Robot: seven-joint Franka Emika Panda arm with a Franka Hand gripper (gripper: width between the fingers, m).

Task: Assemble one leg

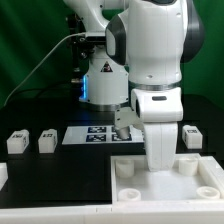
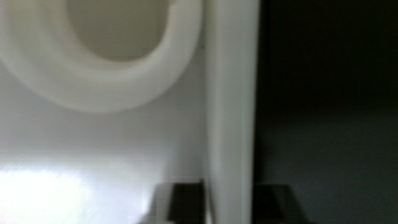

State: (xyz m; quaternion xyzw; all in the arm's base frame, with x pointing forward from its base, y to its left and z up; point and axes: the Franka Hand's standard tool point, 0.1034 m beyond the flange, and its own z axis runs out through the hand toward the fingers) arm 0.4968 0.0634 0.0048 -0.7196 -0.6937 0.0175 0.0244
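This is a robotics lab: a white robot arm (image 1: 155, 50) over a black table (image 1: 40, 115), a plain green screen (image 1: 25, 40) behind the table's far edge, a marker board (image 1: 95, 134) of printed tags lying on it.

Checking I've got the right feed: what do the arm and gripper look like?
The arm has glossy white rounded shells with dark grey joint bands, and a blue light glows at its base. The gripper is mostly white with dark fingertips.

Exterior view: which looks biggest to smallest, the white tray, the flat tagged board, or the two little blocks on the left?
1. Tray, though nearest the camera.
2. Marker board.
3. Outer leg and inner leg, looking alike.
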